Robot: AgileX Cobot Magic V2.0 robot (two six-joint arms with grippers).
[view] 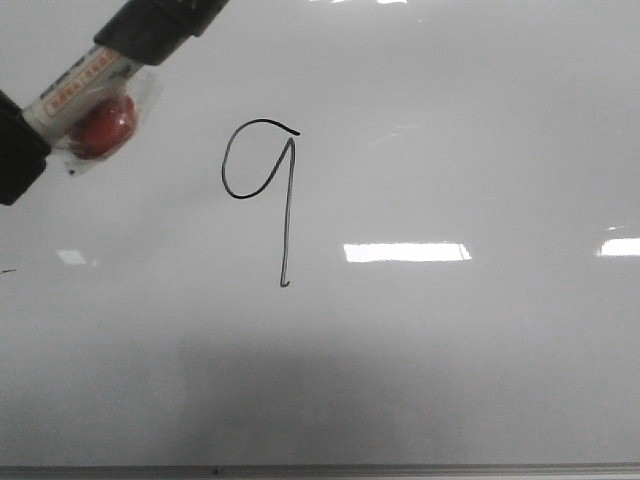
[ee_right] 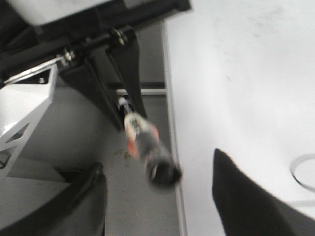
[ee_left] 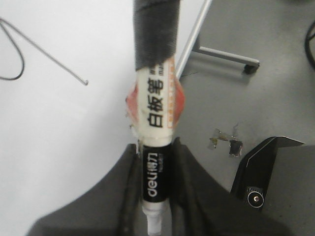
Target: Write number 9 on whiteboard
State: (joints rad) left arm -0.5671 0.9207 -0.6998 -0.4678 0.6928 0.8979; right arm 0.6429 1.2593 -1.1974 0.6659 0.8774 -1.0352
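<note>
The number 9 [view: 262,190] is drawn in thin black line on the whiteboard [view: 450,350], loop above and long tail ending in a small hook. Its tail also shows in the left wrist view [ee_left: 49,54]. My left gripper [ee_left: 156,143] is shut on a whiteboard marker [ee_left: 157,105] with a white label, red tape and a dark cap [ee_left: 155,29]. In the front view the marker [view: 85,95] hangs up and left of the 9, off the board. My right gripper [ee_right: 162,206] is open and empty, by the board's edge strip [ee_right: 170,123]; beyond its fingers is the blurred marker [ee_right: 147,147], held in my left gripper.
A small dark stray dash [view: 8,270] sits at the board's left edge. The grey edge strip [view: 320,468] runs along the near side. Beside the board are grey floor, a metal stand foot [ee_left: 231,56], a black device [ee_left: 261,177] and the robot's frame [ee_right: 98,59].
</note>
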